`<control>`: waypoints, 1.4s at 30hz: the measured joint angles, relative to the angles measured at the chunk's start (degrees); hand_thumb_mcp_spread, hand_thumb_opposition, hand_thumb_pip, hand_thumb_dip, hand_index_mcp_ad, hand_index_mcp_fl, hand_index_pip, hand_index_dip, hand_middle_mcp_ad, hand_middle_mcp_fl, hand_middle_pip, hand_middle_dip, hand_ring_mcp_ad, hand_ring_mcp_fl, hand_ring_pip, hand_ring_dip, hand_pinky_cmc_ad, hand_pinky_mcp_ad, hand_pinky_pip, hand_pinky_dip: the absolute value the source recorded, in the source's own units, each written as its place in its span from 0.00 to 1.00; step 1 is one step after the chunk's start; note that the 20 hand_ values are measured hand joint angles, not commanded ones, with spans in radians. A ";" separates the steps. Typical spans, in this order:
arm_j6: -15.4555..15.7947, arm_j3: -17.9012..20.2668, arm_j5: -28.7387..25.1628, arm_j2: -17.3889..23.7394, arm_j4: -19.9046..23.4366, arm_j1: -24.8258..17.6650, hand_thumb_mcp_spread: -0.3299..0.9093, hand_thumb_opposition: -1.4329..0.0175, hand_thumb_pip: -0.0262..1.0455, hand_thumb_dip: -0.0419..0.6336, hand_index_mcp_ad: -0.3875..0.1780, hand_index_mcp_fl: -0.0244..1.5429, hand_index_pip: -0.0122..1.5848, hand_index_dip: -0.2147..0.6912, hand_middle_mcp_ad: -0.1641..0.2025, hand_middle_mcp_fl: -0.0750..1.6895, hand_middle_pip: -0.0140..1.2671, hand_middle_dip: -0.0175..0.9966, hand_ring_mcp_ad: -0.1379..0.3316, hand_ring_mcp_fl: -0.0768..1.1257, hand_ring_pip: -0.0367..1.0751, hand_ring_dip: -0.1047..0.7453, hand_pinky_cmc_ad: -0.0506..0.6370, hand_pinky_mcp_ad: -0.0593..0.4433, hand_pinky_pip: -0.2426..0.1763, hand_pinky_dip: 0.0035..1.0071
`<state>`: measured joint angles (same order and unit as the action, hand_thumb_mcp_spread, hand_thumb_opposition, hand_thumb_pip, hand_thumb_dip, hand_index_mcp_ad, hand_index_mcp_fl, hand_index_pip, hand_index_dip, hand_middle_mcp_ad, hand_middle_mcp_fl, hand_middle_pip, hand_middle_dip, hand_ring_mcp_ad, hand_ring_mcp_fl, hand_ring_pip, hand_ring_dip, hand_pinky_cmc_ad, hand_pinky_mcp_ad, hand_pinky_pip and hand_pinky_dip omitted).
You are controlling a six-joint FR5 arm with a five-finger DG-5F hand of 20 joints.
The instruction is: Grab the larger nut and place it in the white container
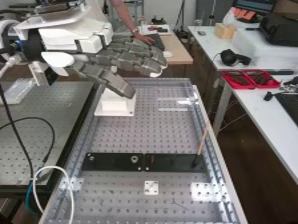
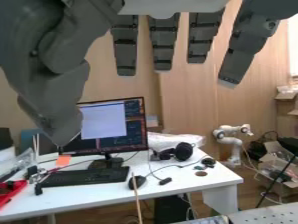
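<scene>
Over our bench hung the hand, its fingers bent and its thumb apart. We saw the black bar and, beyond it, the white container. The bearing and smaller nut stood separately on the bar.

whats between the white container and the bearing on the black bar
In the high view, the stretch between the white container and the bearing looks bare: just the perforated metal benchtop, then the edge of the black bar.
</scene>
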<state>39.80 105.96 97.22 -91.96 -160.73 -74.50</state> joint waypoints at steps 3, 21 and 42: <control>0.20 -0.98 -0.94 -0.72 -1.13 -0.08 0.38 0.41 0.70 0.33 0.51 0.03 0.33 0.13 0.67 0.08 0.11 0.25 0.64 0.07 0.12 0.28 0.57 0.75 0.36 0.68; 0.96 -5.17 -0.64 -3.44 -4.91 -1.19 0.39 0.42 0.70 0.33 0.51 0.04 0.30 0.17 0.67 0.08 0.11 0.27 0.64 0.06 0.11 0.30 0.61 0.74 0.32 0.66; 1.17 -4.81 -2.32 -2.28 -5.62 -3.86 0.38 0.42 0.70 0.33 0.51 0.04 0.22 0.20 0.68 0.08 0.11 0.27 0.64 0.06 0.11 0.30 0.61 0.74 0.32 0.66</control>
<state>40.96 101.15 94.91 -94.24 -166.34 -78.37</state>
